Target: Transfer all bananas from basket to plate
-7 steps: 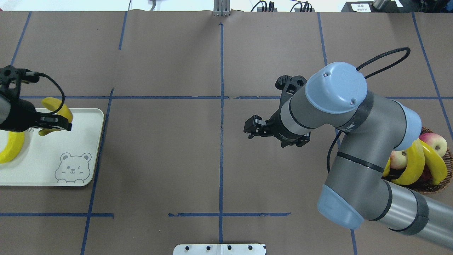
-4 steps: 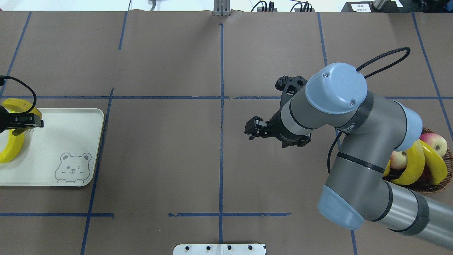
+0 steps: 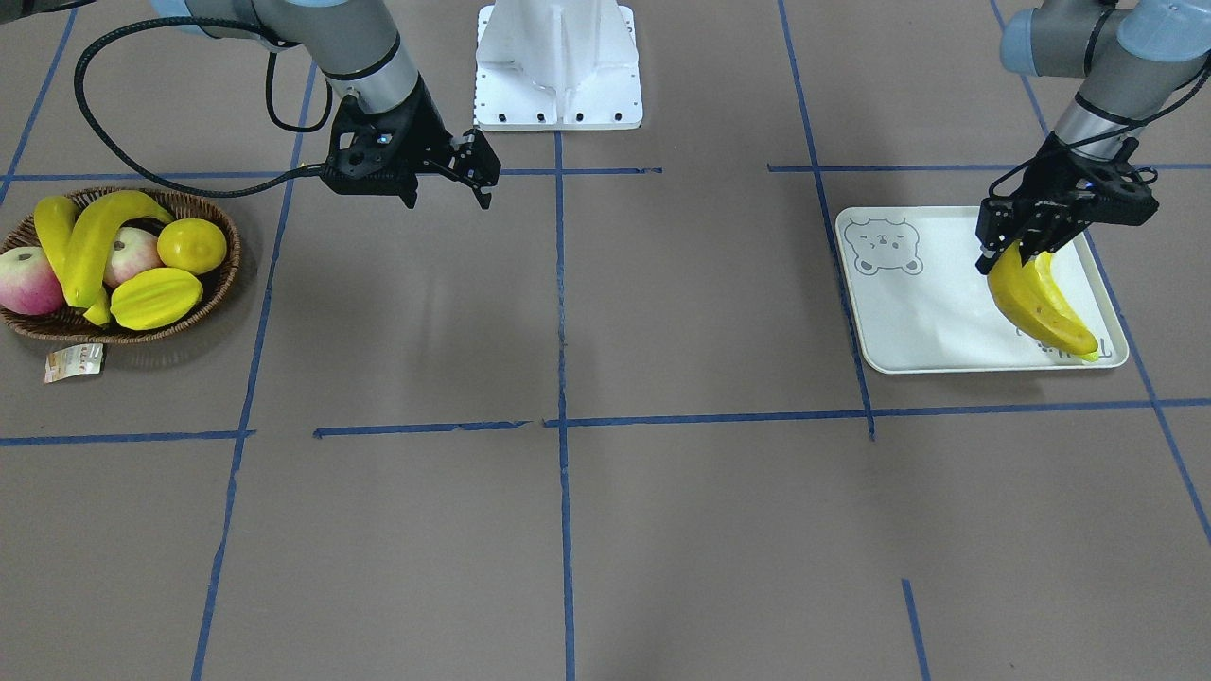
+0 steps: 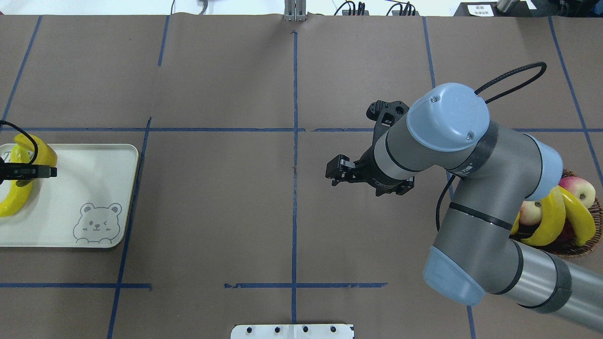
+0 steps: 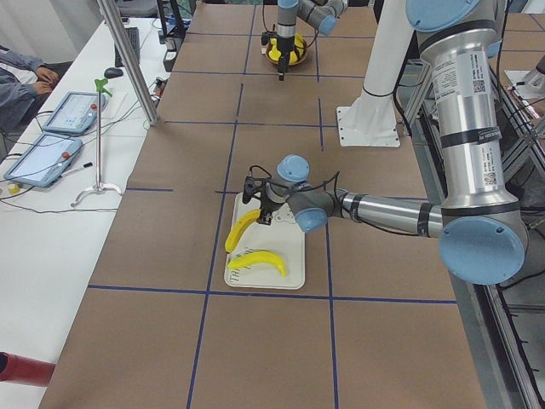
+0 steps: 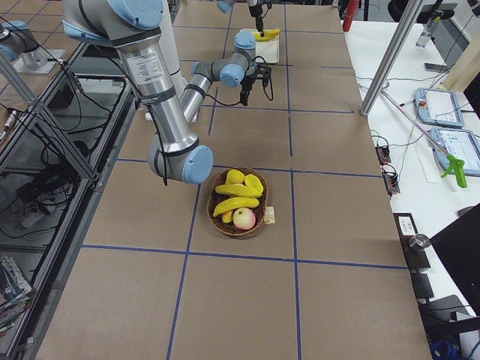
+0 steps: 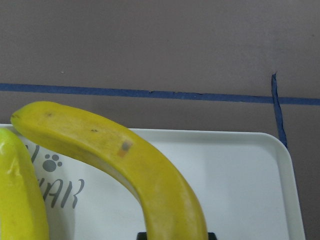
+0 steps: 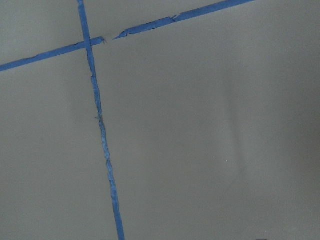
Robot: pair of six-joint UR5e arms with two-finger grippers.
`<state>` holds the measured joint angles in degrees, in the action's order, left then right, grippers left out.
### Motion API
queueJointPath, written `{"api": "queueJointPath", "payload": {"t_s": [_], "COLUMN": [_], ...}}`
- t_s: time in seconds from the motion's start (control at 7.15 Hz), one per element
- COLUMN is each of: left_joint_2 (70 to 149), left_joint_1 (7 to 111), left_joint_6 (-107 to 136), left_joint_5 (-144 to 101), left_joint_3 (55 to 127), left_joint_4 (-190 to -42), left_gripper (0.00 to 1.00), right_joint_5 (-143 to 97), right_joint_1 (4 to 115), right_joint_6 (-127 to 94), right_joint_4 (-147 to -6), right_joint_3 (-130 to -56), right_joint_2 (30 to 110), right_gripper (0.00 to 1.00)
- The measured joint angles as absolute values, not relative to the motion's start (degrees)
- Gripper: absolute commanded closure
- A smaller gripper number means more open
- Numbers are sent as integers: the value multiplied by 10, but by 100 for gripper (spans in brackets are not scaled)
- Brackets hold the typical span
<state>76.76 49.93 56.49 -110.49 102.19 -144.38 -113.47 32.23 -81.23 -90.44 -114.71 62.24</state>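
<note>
My left gripper [image 3: 1014,248] is shut on one end of a banana [image 3: 1022,295] and holds it tilted over the far part of the cream bear-face plate [image 3: 908,312]. In the left wrist view the held banana [image 7: 130,165] fills the centre above the plate [image 7: 240,175]. A second banana [image 4: 13,200] lies on the plate [image 4: 85,183] beside it. My right gripper [image 3: 481,170] is open and empty above bare table near the centre line. Two more bananas [image 3: 95,236] [image 3: 52,227] lie in the wicker basket [image 3: 222,284].
The basket also holds two apples [image 3: 24,284], a lemon [image 3: 192,246] and a starfruit [image 3: 156,296]; a paper tag [image 3: 74,362] lies beside it. The white robot base [image 3: 558,66] stands at the table's edge. Blue tape lines cross the brown table.
My left gripper has carried the banana leftward across the plate, next to the banana lying there. The right arm has not moved.
</note>
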Motion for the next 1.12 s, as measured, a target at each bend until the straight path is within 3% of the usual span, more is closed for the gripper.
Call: {"api": "queueJointPath", "payload": {"t_s": [0.28, 0.42, 0.56, 0.7, 0.84, 0.98, 1.12], "left_joint_2": [763, 762, 762, 762, 761, 760, 760], "left_joint_1": [487, 478, 472, 470, 470, 470, 472], "left_joint_6": [542, 522, 512, 507, 498, 488, 484], "left_joint_5": [-1106, -1106, -1111, -1118, -1127, -1148, -1173], "left_joint_3": [992, 985, 977, 966, 952, 944, 944], "left_joint_4": [-1489, -1500, -1505, -1509, -1515, -1522, -1524], "left_gripper": [96, 88, 76, 54, 21, 0, 0], "right_joint_5": [-1135, -1135, -1135, -1134, -1134, -1134, -1134], "right_joint_1": [322, 322, 321, 321, 321, 320, 320], "right_joint_6": [-813, -813, -813, -813, -813, -813, -813], "right_joint_4": [-904, -904, -905, -905, -905, -905, -905], "right_joint_3": [-1148, -1149, -1150, -1150, -1151, -1152, -1155], "right_joint_2": [622, 622, 623, 623, 622, 622, 623], "right_gripper": [0, 0, 0, 0, 0, 0, 0]}}
